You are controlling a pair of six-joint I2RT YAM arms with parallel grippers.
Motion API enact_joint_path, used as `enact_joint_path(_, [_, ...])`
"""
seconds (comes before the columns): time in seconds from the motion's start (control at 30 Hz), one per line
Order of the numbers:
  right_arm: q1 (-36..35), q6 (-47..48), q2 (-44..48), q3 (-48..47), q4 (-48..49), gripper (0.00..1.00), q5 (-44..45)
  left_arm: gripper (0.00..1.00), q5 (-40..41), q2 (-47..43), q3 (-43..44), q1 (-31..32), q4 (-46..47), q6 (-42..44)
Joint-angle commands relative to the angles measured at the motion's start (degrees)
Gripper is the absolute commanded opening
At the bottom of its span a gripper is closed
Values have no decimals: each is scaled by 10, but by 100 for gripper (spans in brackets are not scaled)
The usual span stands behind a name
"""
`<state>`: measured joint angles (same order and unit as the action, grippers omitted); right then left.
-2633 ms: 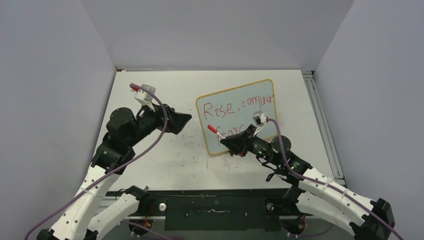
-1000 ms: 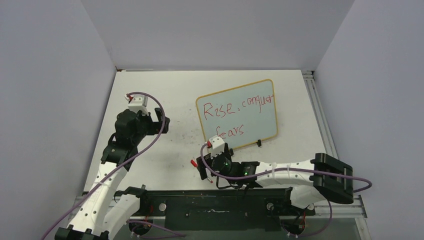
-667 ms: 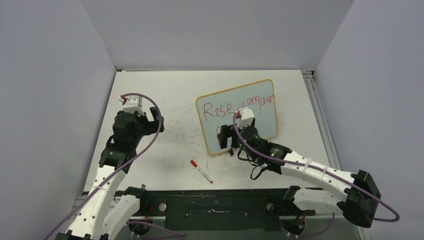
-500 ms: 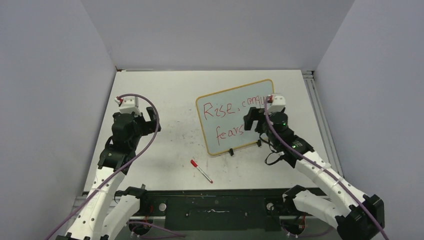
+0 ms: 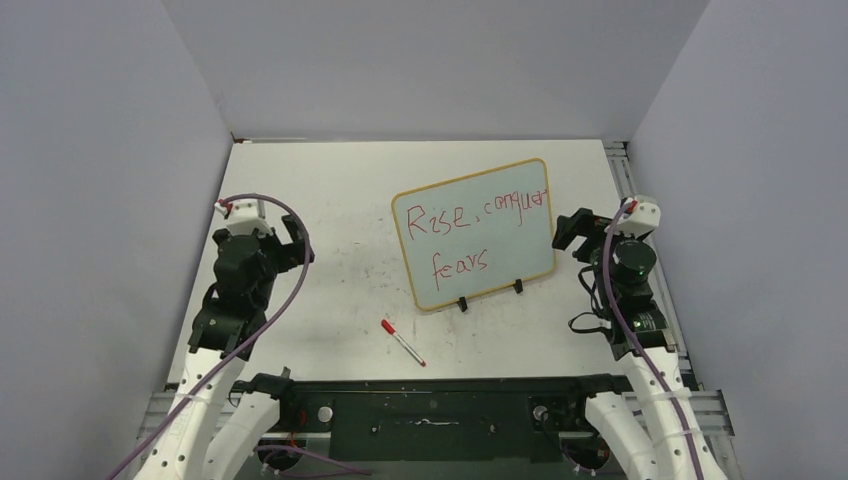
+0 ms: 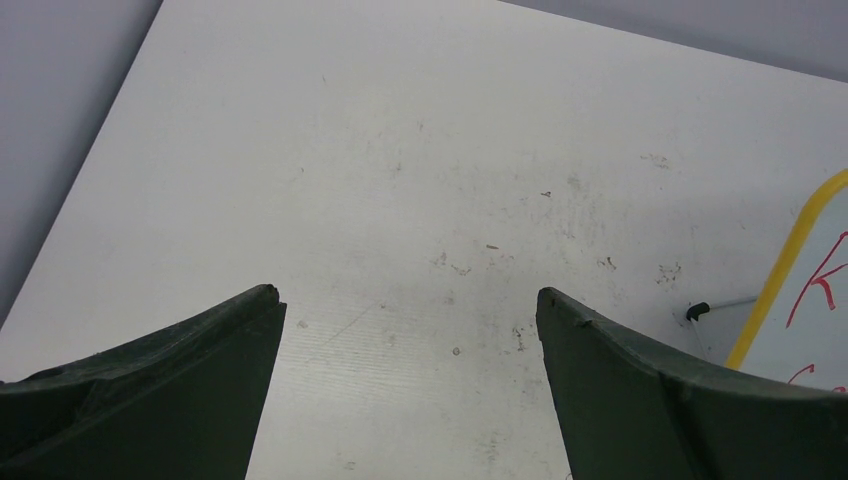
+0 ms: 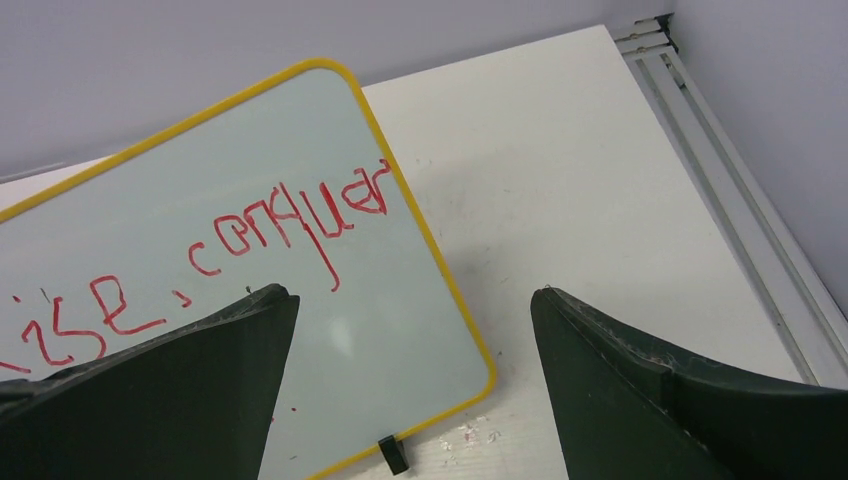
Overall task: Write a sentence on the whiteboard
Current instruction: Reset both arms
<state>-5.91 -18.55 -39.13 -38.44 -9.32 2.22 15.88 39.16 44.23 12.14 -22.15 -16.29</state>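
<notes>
Your right gripper hung wide and empty just beside the right edge of the whiteboard. Your left gripper was spread just as wide, holding nothing, over bare bench well to the board's left. The whiteboard stood right of the bench's middle, propped on two black clip feet. The sentence ran across it in red, "Rise, conquer" above "fears". Whether a full stop closed it, you could not tell from above.

The writing looked finished to me, so the main risk was spoiling it. Your right gripper sat closest to "conquer". A sideways swing toward the board could have dragged a finger across the lettering and smeared it. The same swing could have caught the frame and tipped the board off its feet, which looked like a light prop rather than a firm stand.

The red marker lay loose on the bench in front of the board, apart from both grippers. You could not tell whether it was capped. If either arm had swept low near the front edge, it could have sent the marker rolling. A bare tip could then have streaked the bench.
</notes>
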Motion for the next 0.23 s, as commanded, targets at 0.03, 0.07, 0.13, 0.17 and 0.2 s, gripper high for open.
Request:
enact_joint_path(0.03, [3,11,10,1,32,90,13,96,2,-8,23,-3,11,5])
enact_joint_path(0.07, [3,11,9,1,31,90,14,96,6,-7,23,-3,9,4])
enact_joint_path(0.13, [4,11,9,1,29,90,15,96,15,-2,25,-3,5,-6])
enact_joint_path(0.17, [3,11,10,0,29,90,16,96,14,-1,26,-3,5,-7])
enact_joint_path(0.2, [3,11,10,0,29,90,16,96,12,-2,26,-3,5,-7])
